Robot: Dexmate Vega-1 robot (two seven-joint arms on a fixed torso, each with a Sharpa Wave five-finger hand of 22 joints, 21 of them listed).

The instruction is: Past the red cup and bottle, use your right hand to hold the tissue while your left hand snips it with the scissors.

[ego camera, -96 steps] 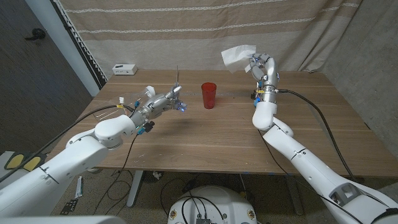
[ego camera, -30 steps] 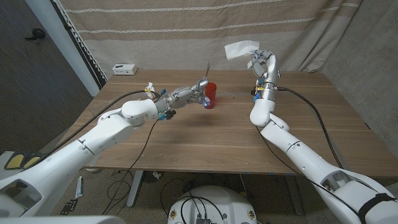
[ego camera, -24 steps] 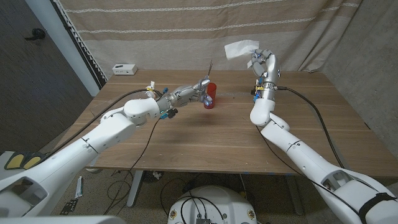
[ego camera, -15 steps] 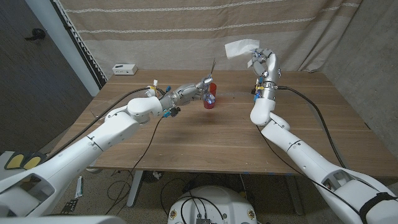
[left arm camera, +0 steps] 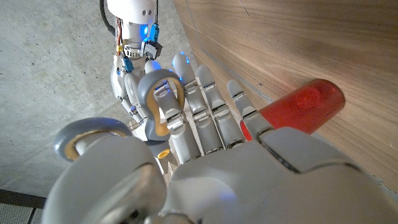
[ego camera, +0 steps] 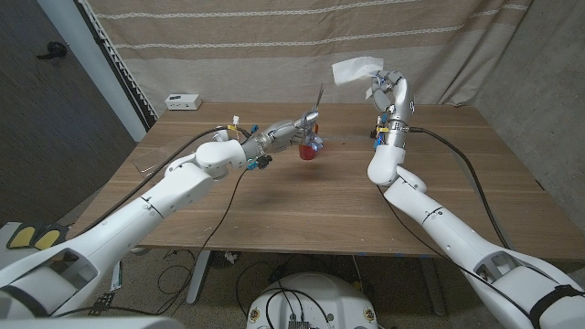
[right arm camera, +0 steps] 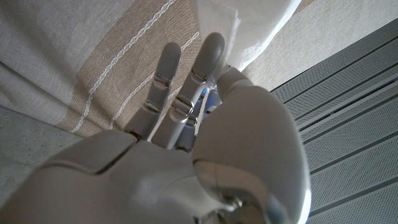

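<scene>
Scissors (ego camera: pixel 316 103) gripped in left hand (ego camera: pixel 306 128), blades up, just at red cup (ego camera: pixel 311 152). Right hand (ego camera: pixel 388 91) raised, fingers pinching white tissue (ego camera: pixel 355 68) above table (ego camera: pixel 302 201).

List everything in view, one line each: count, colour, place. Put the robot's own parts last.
red cup: one, red, mid-table toward the far edge, partly hidden behind the left hand.
tissue: one, white, held up in the air above the table's far right part.
scissors: one pair, grey handles and thin metal blades pointing up, in the left hand.
white box: one, white, far left corner of the table.
table: one, brown wood.
curtain: one, beige with pale stripes, behind the table.
left hand: one, grey, grips the scissors by the cup.
right hand: one, grey, raised, holds the tissue.
</scene>
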